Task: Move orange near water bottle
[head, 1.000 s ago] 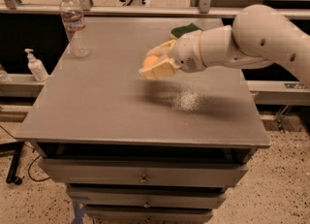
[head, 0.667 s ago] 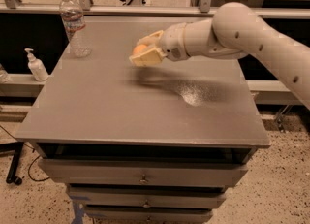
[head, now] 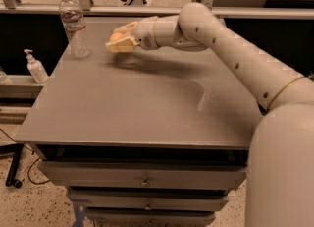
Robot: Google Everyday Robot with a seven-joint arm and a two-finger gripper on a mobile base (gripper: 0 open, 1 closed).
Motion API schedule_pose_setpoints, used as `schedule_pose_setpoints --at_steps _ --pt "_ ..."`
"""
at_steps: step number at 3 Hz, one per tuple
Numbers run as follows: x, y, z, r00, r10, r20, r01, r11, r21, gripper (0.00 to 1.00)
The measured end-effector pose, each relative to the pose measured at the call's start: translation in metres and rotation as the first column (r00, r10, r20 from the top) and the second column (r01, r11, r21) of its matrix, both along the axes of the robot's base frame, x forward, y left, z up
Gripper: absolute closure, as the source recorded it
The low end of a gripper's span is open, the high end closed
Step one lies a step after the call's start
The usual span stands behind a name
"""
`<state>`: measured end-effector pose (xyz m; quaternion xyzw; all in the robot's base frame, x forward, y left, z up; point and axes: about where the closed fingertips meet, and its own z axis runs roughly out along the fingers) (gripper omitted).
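The water bottle point(head: 72, 23) stands upright at the far left corner of the grey table point(head: 137, 108); it is clear with a white cap and a white-red label. My gripper point(head: 119, 40) is at the end of the white arm reaching across from the right. It is shut on the orange point(head: 116, 37), a small round fruit that shows between the cream fingers. The gripper holds the orange just above the tabletop, a short way to the right of the bottle. Most of the orange is hidden by the fingers.
A small white pump dispenser bottle point(head: 36, 67) stands on a lower shelf left of the table. A pale patch of reflected light shows on the tabletop at right. Drawers point(head: 142, 179) run below the front edge. A rail point(head: 196, 11) lines the back.
The arm has carried the orange left and toward the back of the table, from the middle right to close beside the water bottle. The bottle has not moved.
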<state>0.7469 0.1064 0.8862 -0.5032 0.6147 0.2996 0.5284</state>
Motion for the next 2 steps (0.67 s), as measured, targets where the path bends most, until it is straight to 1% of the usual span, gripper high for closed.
schedule_pose_setpoints --at_steps 1,2 --pt "0.021 0.031 -0.01 0.9998 0.015 -0.01 -0.015 0.999 0.034 1.0" --pt "0.032 0.05 -0.019 0.9993 0.028 -0.026 -0.027 0.998 0.055 1.0"
